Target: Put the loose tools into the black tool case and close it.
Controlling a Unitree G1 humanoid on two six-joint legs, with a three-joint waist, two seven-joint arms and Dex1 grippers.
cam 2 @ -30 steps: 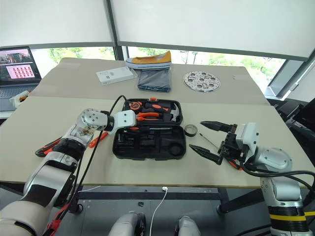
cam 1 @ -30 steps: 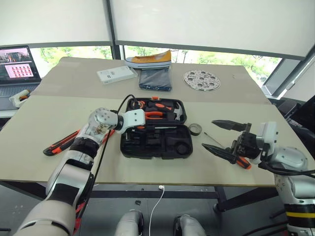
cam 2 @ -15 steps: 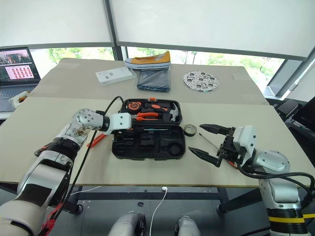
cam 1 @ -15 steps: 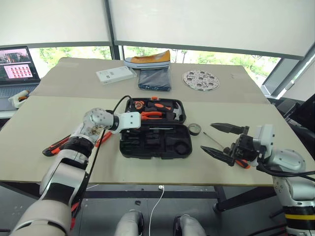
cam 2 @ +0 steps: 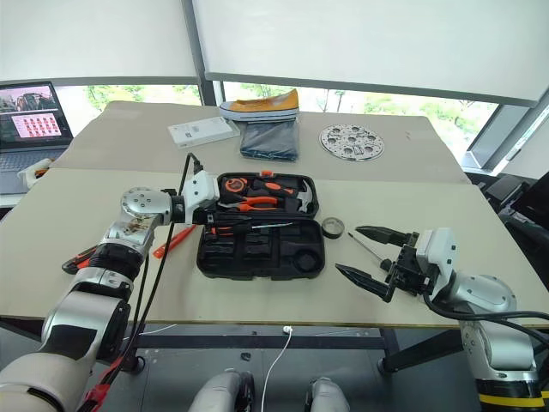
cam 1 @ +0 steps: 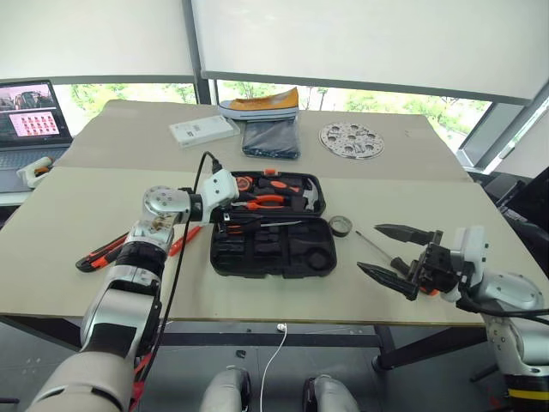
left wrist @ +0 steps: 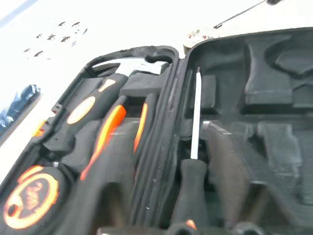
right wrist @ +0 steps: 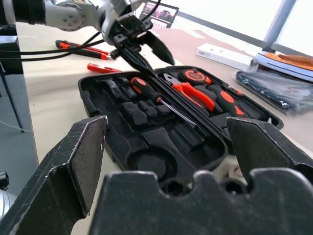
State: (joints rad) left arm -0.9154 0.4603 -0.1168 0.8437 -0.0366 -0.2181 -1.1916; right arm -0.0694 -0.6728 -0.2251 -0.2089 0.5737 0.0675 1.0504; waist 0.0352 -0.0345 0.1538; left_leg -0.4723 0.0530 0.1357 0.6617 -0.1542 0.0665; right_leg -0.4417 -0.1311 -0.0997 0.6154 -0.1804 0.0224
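Observation:
The black tool case (cam 1: 292, 254) lies open in mid-table. Its far half holds pliers, a hammer and a tape measure. A screwdriver (cam 1: 257, 225) lies along the near half's hinge edge. My left gripper (cam 1: 225, 221) hovers over its orange-and-black handle (right wrist: 143, 86), fingers (right wrist: 134, 54) parted, not clamped. Right of the case are a small black tape roll (cam 1: 340, 226) and a thin screwdriver (cam 1: 377, 246). My right gripper (cam 1: 367, 248) stands wide open above that screwdriver. A long utility knife (cam 1: 101, 253) and an orange tool (cam 1: 180, 241) lie left of the case.
On the far table are a white box (cam 1: 202, 130), a dark folded cloth (cam 1: 271, 139), a yellow shoe (cam 1: 262, 101) and a round perforated disc (cam 1: 351, 139). A laptop (cam 1: 26, 116) stands far left. A black cable runs along my left arm.
My left wrist has rolled and its gripper stands slightly higher, uncovering the screwdriver handle in the case. The right gripper has hardly moved and stays open.

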